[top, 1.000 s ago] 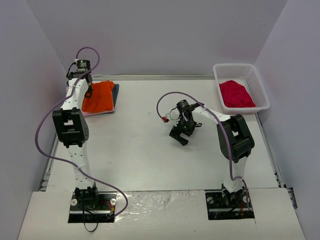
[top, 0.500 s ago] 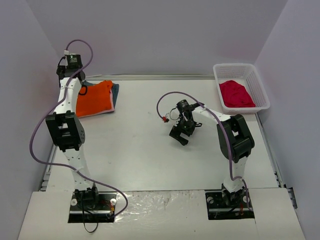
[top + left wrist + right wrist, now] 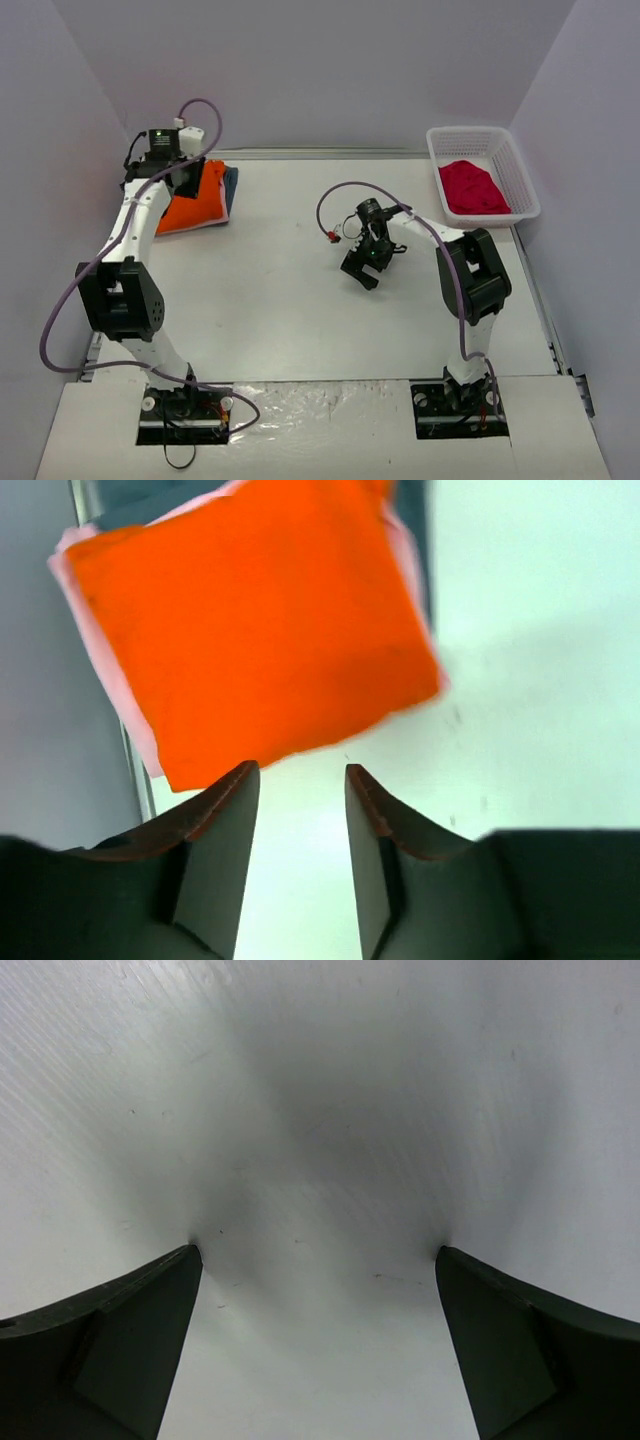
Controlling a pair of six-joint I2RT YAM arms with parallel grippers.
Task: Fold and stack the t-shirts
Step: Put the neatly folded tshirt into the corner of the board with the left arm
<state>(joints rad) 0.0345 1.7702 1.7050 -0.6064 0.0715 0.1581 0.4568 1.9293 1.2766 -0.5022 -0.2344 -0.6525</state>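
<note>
A folded bright orange t-shirt [image 3: 195, 207] lies on top of a stack at the table's far left. In the left wrist view the orange shirt [image 3: 250, 630] covers a light pink one [image 3: 100, 675], with dark blue-grey cloth [image 3: 150, 495] showing at the far edge. My left gripper [image 3: 188, 174] hovers above the stack's far side, its jaws slightly apart and empty [image 3: 297, 780]. A crimson red t-shirt [image 3: 472, 188] lies crumpled in the white basket [image 3: 520, 175]. My right gripper [image 3: 360, 270] is wide open and empty just above the bare table [image 3: 318, 1255].
The white lattice basket stands at the far right corner. Pale walls close in the table on the left, back and right. A metal rail [image 3: 85, 500] runs along the table's left edge beside the stack. A purple cable [image 3: 330, 200] loops over the right arm.
My left arm has lifted off the stack, swung up toward the wall, then turned right over the stack's far side. Its elbow has risen higher. The right arm has barely moved.
</note>
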